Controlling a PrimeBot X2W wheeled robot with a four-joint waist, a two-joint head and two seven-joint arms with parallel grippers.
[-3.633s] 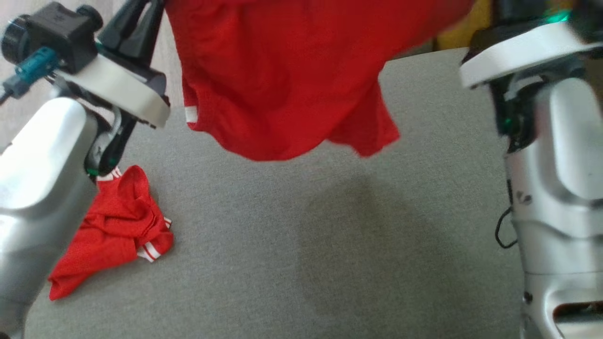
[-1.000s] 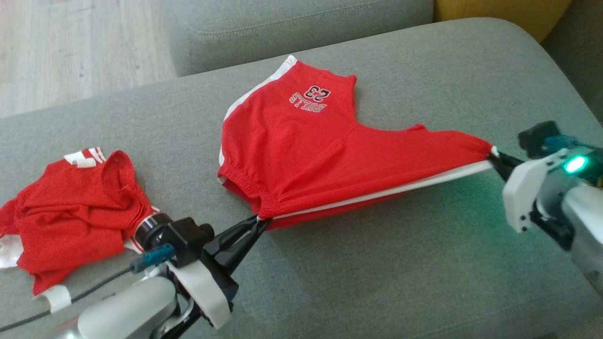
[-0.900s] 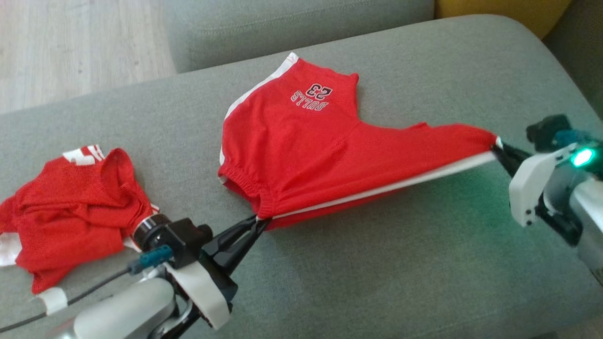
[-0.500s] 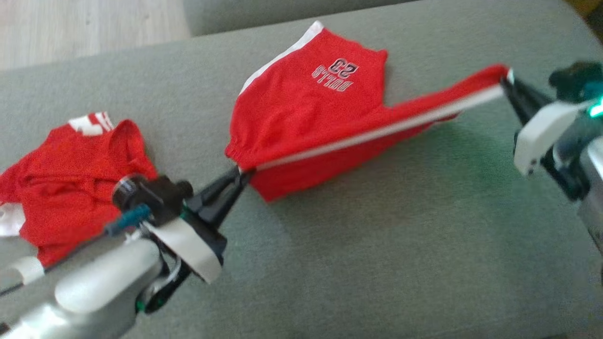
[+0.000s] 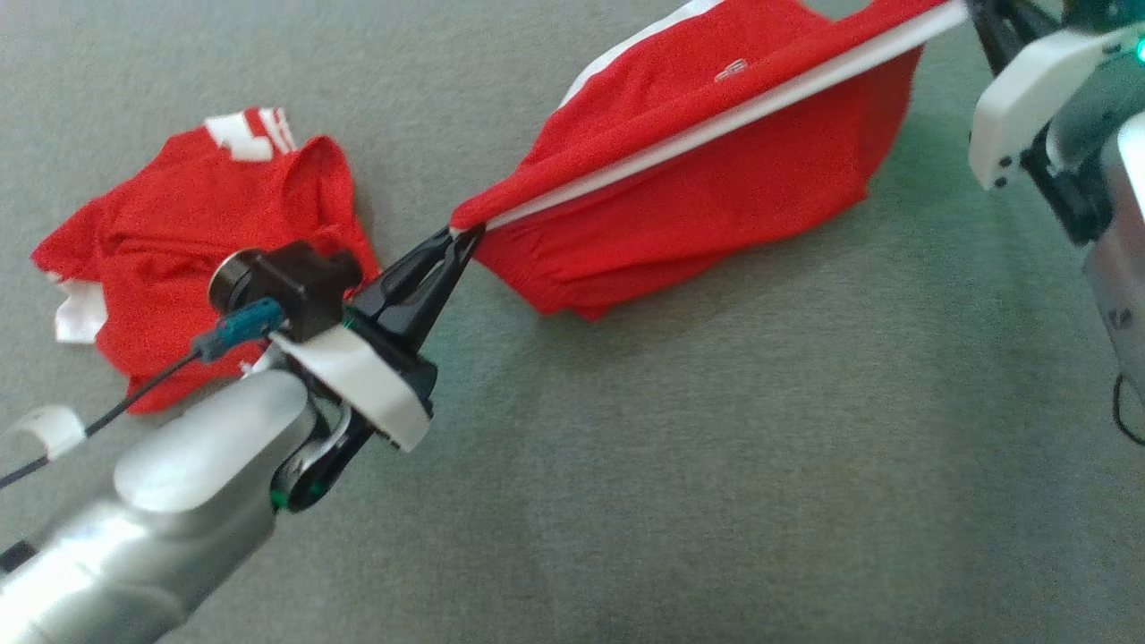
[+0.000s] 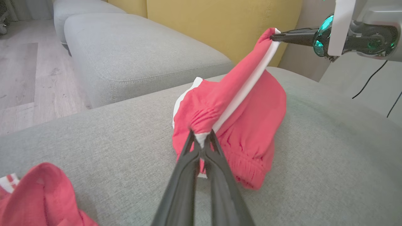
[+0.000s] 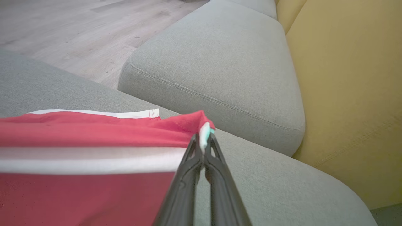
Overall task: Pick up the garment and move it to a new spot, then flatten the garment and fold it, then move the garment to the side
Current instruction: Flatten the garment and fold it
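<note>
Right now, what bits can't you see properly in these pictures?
- Head view: the print on the red shorts is turned away; only a sliver shows, unreadable.
- Head view: the top edge cuts off the shorts' far part and part of the right hand.
- Head view: the camera on the left hand hides part of the crumpled red garment.
- Left wrist view: the bottom corner cuts off that garment.
</note>
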